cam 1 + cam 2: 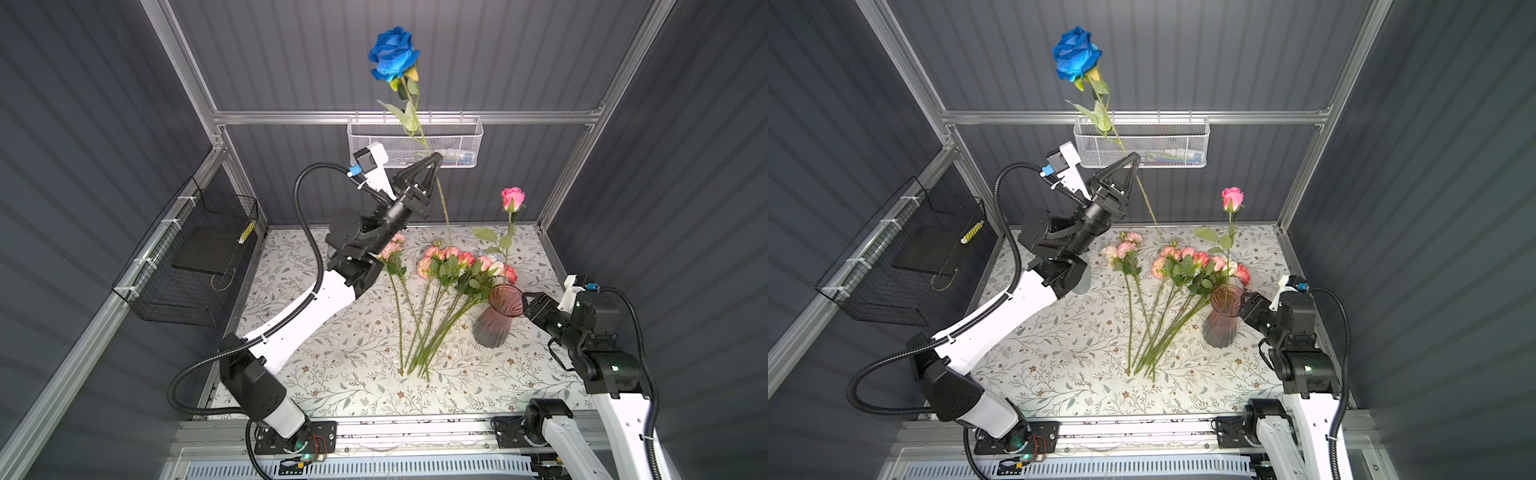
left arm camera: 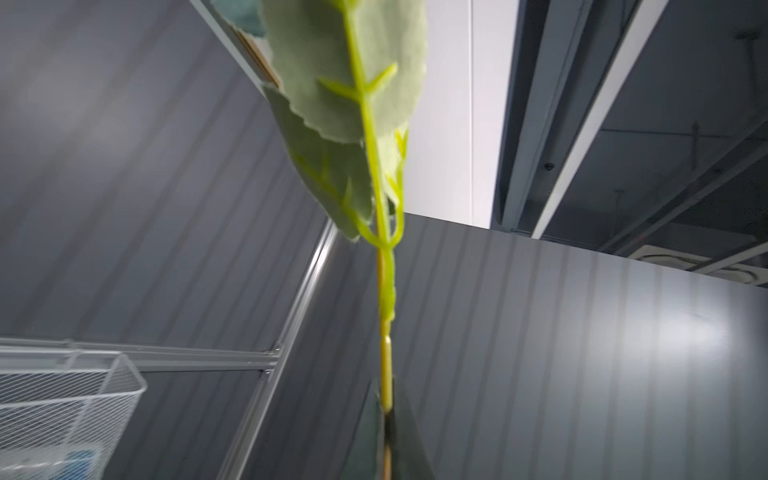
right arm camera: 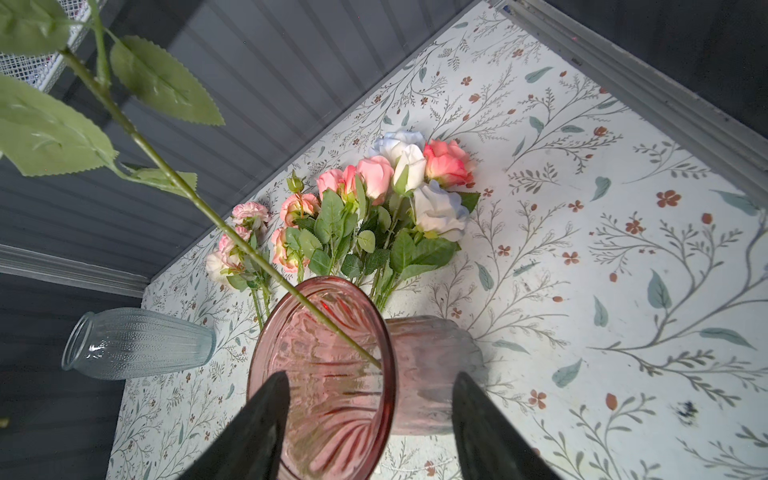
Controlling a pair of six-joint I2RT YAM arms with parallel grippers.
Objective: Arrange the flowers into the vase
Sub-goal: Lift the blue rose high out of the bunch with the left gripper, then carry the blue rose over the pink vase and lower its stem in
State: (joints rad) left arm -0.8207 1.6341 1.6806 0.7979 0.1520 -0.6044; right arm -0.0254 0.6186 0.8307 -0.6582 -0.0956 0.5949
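Observation:
My left gripper (image 1: 435, 158) (image 1: 1133, 157) (image 2: 386, 415) is raised high over the back of the table, shut on the thin green stem (image 2: 386, 365) of a blue rose (image 1: 392, 54) (image 1: 1076, 53) that stands up above it. A pink ribbed glass vase (image 1: 500, 320) (image 1: 1223, 324) (image 3: 432, 374) stands at the right with one pink rose (image 1: 513, 198) (image 1: 1232, 198) in it. Several loose flowers (image 1: 444, 266) (image 1: 1183, 266) (image 3: 374, 199) lie on the table beside it. My right gripper (image 1: 527, 301) (image 1: 1246, 301) (image 3: 371, 376) is at the vase's rim, jaws part open just to the right of it. Whether they touch the glass I cannot tell.
A clear glass vase (image 1: 1084, 276) (image 3: 137, 343) stands under my left forearm. A white mesh basket (image 1: 415, 141) hangs on the back wall and a black wire basket (image 1: 195, 266) on the left wall. The table (image 1: 332, 365) has a floral cover.

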